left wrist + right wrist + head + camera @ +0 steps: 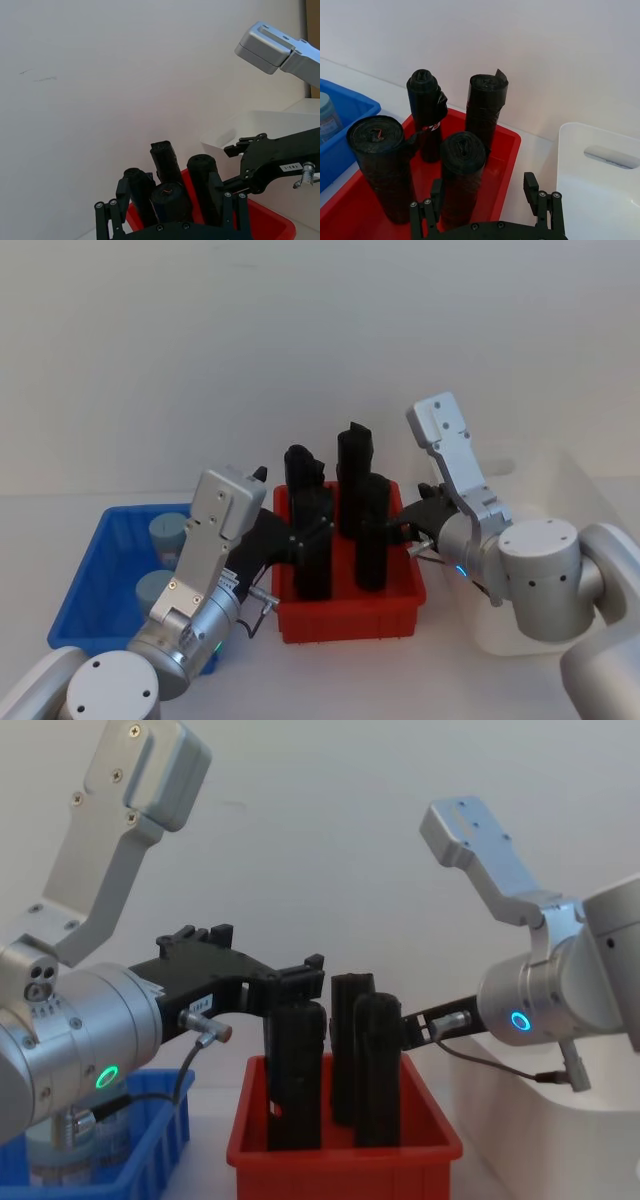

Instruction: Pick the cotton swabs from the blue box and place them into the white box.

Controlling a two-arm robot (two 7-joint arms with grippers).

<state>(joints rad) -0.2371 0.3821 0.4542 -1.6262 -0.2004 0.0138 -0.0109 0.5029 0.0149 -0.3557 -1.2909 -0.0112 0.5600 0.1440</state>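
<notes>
You have a red bin [350,622] sitting on the white table [400,680], in front of a plain pale wall [300,330]. Four black rolls [462,165] stand upright inside it, two in front and two behind, close together with red floor showing between them. Each is tightly wound black film with a crumpled core at its top. In the head view the rear right roll [355,465] reaches highest, with a loose flap sticking up from its top. The rear left roll [300,472] carries a small pale label partway down.
</notes>
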